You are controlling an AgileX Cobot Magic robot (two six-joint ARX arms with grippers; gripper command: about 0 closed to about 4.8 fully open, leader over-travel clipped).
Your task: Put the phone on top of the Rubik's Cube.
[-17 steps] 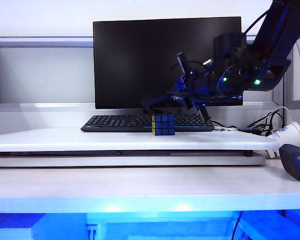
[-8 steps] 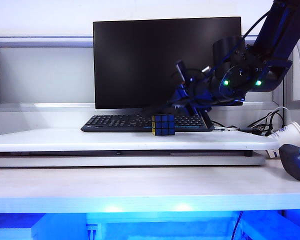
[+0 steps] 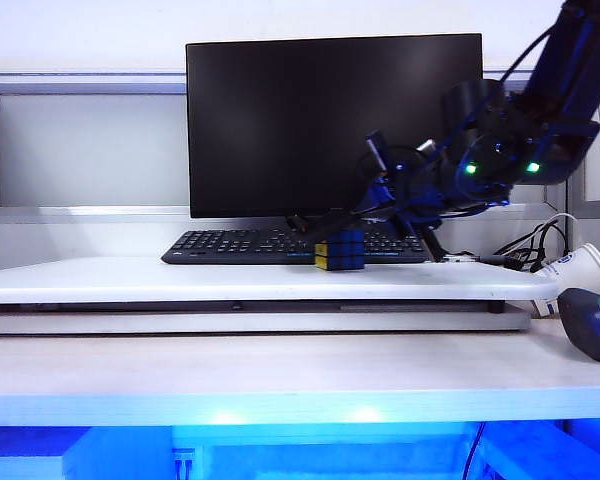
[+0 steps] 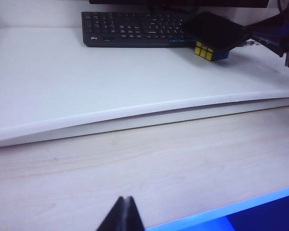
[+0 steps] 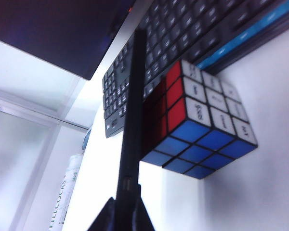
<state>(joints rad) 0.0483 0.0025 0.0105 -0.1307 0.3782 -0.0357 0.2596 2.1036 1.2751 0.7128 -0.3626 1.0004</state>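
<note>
Before the keyboard [image 3: 280,245], the right claw [image 5: 125,211] is clamped on the phone [image 5: 130,125], which lies across the cube [image 3: 340,250]. Left claw [image 4: 121,216] closed, low over the near worktop [image 4: 135,163].

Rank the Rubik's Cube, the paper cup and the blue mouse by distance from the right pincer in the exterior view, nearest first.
From the right pincer, shut on the phone:
1. Rubik's Cube, just below it.
2. Paper cup, lying far right.
3. Blue mouse, far right, lower, on the front desk.
</note>
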